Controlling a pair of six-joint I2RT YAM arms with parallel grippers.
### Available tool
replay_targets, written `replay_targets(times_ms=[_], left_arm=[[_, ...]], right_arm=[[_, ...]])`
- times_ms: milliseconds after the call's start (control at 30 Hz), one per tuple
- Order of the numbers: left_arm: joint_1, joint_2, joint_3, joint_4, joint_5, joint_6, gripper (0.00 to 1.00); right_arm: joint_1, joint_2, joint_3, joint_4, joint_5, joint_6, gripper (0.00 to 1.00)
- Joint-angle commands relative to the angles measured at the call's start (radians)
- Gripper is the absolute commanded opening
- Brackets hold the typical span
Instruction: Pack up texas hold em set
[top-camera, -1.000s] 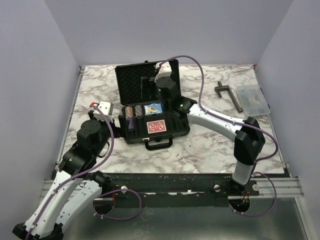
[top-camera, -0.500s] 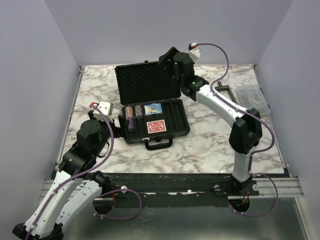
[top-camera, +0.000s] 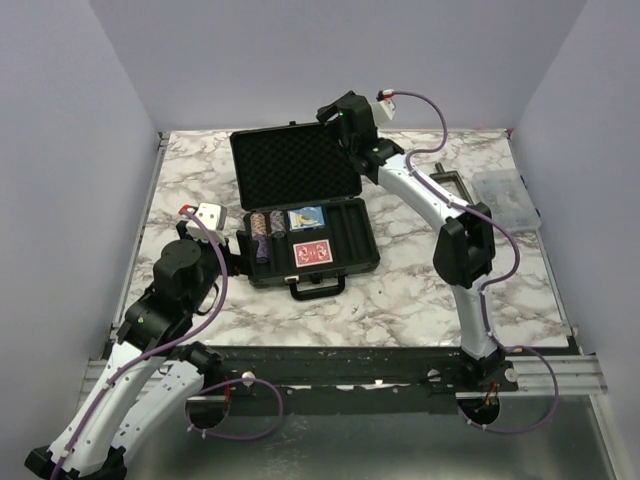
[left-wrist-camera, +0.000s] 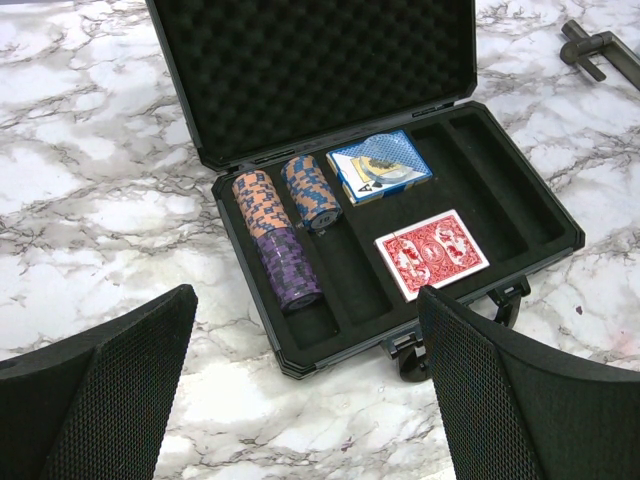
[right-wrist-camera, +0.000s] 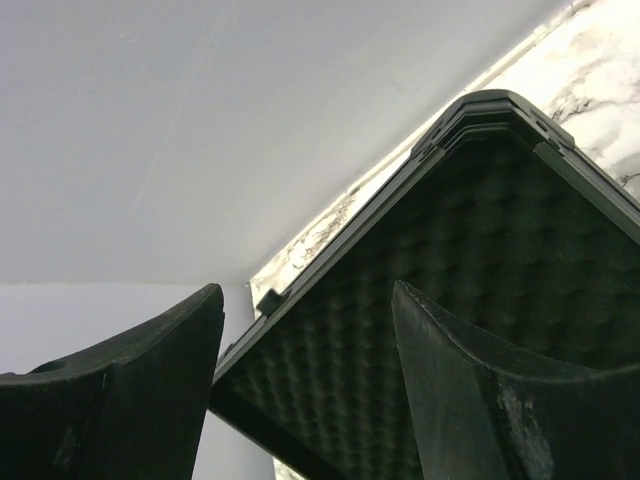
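**Inventory, largest first**

1. White-and-grey marbled table (top-camera: 430, 290): carries everything.
2. Black hard briefcase-style case (left-wrist-camera: 510, 200): mid-table, handle toward me. Its foam-lined lid (top-camera: 295, 165) stands up open, so the tray is reachable.
3. My right gripper (right-wrist-camera: 300, 400): raised at the lid's far right corner, jaws parted, nothing clamped. I judge it is placed there to tip the lid shut.
4. My left gripper (left-wrist-camera: 310, 400): spread wide and empty, near the case's left side, probably to steady it.
5. Red card deck (left-wrist-camera: 432, 252) and blue card deck (left-wrist-camera: 380, 165): flat in the tray.
6. Striped chip stacks (left-wrist-camera: 275, 240): lying on edge in the left slots.
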Motion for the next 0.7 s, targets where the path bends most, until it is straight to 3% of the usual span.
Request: replay_targets(times_ms=[0, 233, 667], left_arm=[[0.002, 0.002, -0.014, 0.007, -0.019, 0.011, 0.91], [0.002, 0.002, -0.016, 0.007, -0.020, 0.012, 0.91], [0.002, 0.000, -0.016, 0.007, -0.029, 0.014, 0.91]], right_arm=[[-0.021, 0.067, 0.092, -0.088, -0.001, 0.094, 0.70], [-0.053, 0.139, 0.156, -0.080, -0.035, 0.135, 0.58], [-0.064, 0.224, 0.228, -0.065, -0.036, 0.160, 0.49]])
